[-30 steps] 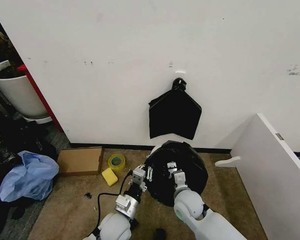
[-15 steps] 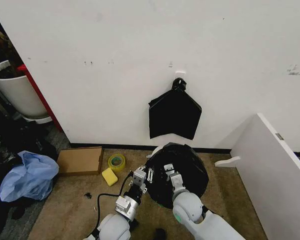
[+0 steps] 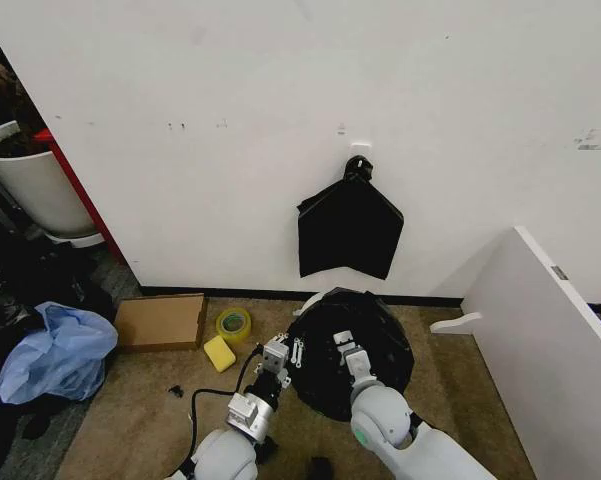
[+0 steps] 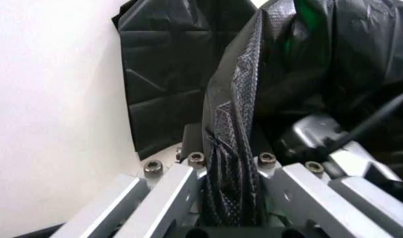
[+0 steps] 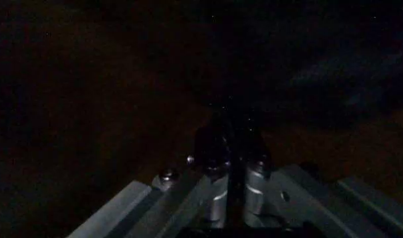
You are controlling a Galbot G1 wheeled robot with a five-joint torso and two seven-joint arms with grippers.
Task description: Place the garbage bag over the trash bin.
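In the head view the bag (image 3: 365, 335) sits low and centre in the frame, a wrinkled black hollow of film lining the bin (image 3: 309, 298), whose white rim peeks out only as a small sliver at the bag's upper left edge, close to the wall (image 3: 280, 120). The left gripper (image 3: 288, 352) is at the bag's left edge, reaching up from the bottom of the frame; in the left wrist view its fingers (image 4: 181, 183) are closed tight on a bunched fold of the bag (image 4: 234, 148) that runs up between them. The right gripper (image 3: 346, 347) reaches down inside the open bag, just right of the left one; in the right wrist view its fingers (image 5: 218, 193) stand close together with a thin dark strip between them, and the dark frame does not let me tell whether that strip is film. On the wall directly above the bag hangs a flat black bundle (image 3: 348, 228) with a knotted top. Left of the bag on the brown floor (image 3: 140, 400) lie a yellow sponge (image 3: 219, 353), a tape roll (image 3: 233, 323) and a flat cardboard box (image 3: 161, 321), with a light blue bag (image 3: 55, 350) at the far left and a large white tub (image 3: 30, 180) in the upper left. A white panel (image 3: 540, 350) slants across the lower right.
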